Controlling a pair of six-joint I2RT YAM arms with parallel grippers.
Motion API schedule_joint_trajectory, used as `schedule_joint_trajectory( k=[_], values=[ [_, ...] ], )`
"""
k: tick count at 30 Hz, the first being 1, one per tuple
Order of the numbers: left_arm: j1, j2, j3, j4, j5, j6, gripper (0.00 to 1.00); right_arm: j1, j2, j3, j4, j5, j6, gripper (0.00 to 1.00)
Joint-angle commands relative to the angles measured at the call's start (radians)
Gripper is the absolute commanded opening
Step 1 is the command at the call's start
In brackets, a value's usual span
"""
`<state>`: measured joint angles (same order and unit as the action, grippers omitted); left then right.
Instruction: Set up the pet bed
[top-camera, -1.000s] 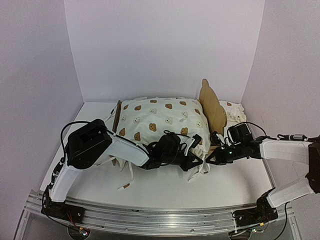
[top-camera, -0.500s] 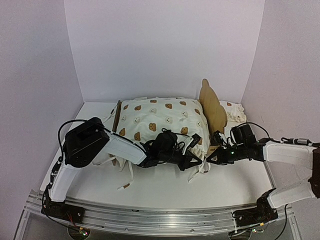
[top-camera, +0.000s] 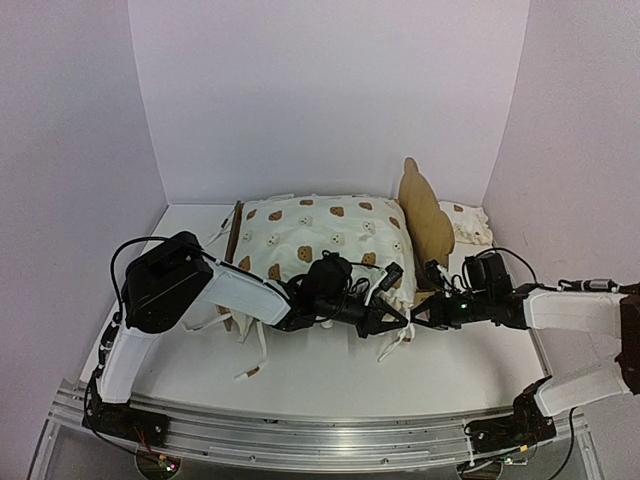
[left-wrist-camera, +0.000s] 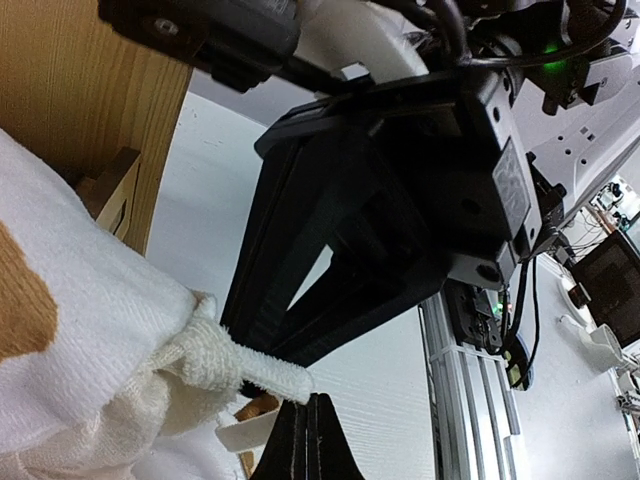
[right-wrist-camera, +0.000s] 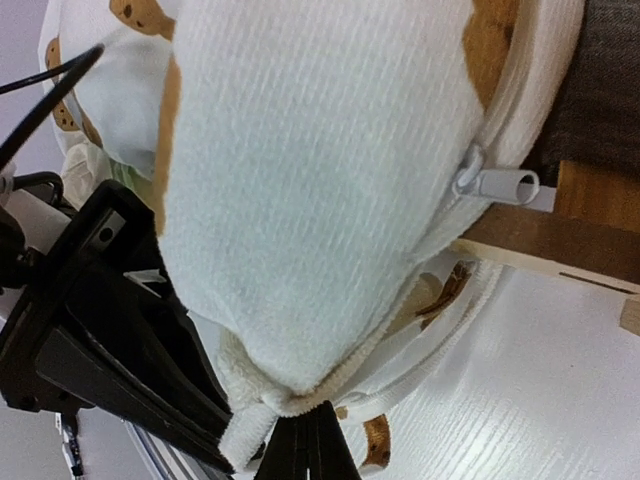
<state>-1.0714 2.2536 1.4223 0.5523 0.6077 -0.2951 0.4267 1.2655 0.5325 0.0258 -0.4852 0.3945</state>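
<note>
Left gripper (left-wrist-camera: 307, 412) and right gripper (right-wrist-camera: 312, 432) both fully closed; cushion (right-wrist-camera: 300, 200) corner at right fingertips, tie (left-wrist-camera: 265, 372) just beyond left tips, hold unconfirmed; fabric may slip free; dragging may shift pet bed (right-wrist-camera: 560, 250).

The cushion (top-camera: 320, 235) filled the bed (top-camera: 236, 228) from side to side, and the upright headboard (top-camera: 425, 212) walled its right end. A pillow (top-camera: 470, 226) blocked the far right corner of the tabletop (top-camera: 330, 378). Both arms lay low along the bed's near side. The left gripper (top-camera: 388, 318) and right gripper (top-camera: 416, 320), each closed tight, met at the cushion's near right corner. The near strip lay bare except for loose strings (top-camera: 250, 362) at its left.
</note>
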Motion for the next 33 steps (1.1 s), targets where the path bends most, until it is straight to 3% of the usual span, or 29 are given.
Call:
schedule_joint_trajectory(
  k=[1, 9, 12, 22, 27, 33],
  values=[
    [-0.007, -0.046, 0.006, 0.053, 0.061, -0.002, 0.0, 0.006, 0.056, -0.016, 0.108, -0.093, 0.035, 0.0],
    [-0.007, -0.035, 0.01, -0.02, 0.039, 0.078, 0.0, 0.016, 0.118, -0.019, 0.161, -0.124, 0.028, 0.0],
    [-0.006, -0.049, -0.007, -0.077, 0.047, 0.165, 0.06, 0.016, 0.149, -0.002, 0.163, -0.118, 0.019, 0.0],
    [-0.002, -0.162, -0.059, -0.276, 0.055, 0.682, 0.2, 0.016, 0.194, 0.023, 0.164, -0.118, -0.005, 0.0],
    [0.002, -0.196, -0.117, -0.245, -0.043, 0.92, 0.23, 0.016, 0.207, 0.024, 0.163, -0.119, -0.011, 0.0],
    [0.004, -0.116, -0.111, -0.082, -0.236, 1.075, 0.27, 0.016, 0.216, 0.037, 0.163, -0.115, -0.02, 0.0]
  ],
)
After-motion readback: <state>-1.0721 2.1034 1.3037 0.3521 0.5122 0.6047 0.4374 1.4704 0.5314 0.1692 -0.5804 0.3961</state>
